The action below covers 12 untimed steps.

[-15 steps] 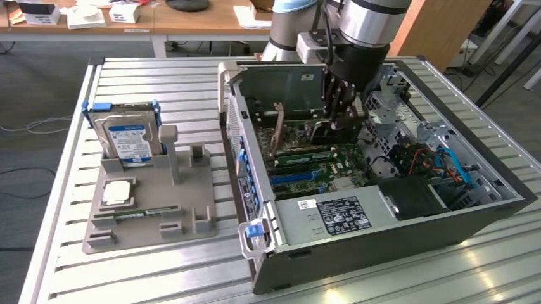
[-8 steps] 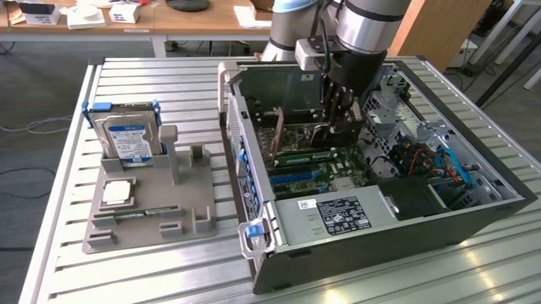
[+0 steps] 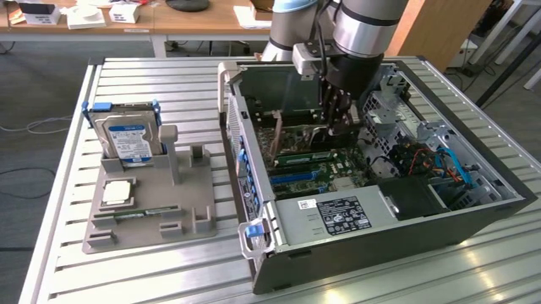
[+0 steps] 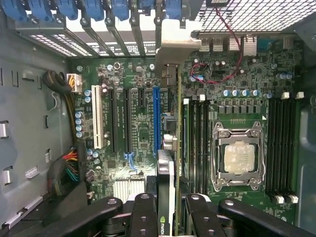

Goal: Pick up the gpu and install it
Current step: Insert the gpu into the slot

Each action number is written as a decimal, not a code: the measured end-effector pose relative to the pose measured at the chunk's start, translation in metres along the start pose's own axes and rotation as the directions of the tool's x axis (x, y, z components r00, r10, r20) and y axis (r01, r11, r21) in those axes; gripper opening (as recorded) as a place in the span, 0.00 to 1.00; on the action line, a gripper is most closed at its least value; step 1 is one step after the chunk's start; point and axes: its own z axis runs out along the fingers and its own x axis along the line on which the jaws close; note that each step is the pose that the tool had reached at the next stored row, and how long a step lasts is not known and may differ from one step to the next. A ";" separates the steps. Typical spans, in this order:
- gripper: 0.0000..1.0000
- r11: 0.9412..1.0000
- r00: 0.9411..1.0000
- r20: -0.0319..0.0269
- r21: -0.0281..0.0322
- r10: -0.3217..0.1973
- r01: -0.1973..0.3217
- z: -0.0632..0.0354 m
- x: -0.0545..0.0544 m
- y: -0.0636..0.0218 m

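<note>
Edgewise, the thin dark gpu (image 4: 165, 170) sits clamped in the half-closed claw (image 4: 168, 207) over the motherboard (image 4: 138, 133).

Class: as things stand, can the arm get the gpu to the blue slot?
Probably yes: the case is open, the tool holds the gpu over the board near the blue slot, and nothing covers that slot.

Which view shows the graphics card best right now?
The wrist view: the graphics card sits edge-on in the hand, over the motherboard. In the exterior view it is hard to tell apart from the dark hand inside the case.
</note>
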 end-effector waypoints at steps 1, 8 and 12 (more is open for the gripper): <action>0.27 1.000 1.000 0.000 0.003 -0.001 0.001 0.0002 0.000 0.0008; 0.27 1.000 1.000 0.000 0.012 -0.006 0.006 0.0010 0.004 0.0062; 0.27 1.000 1.000 0.001 0.014 -0.008 0.008 0.0019 0.007 0.0080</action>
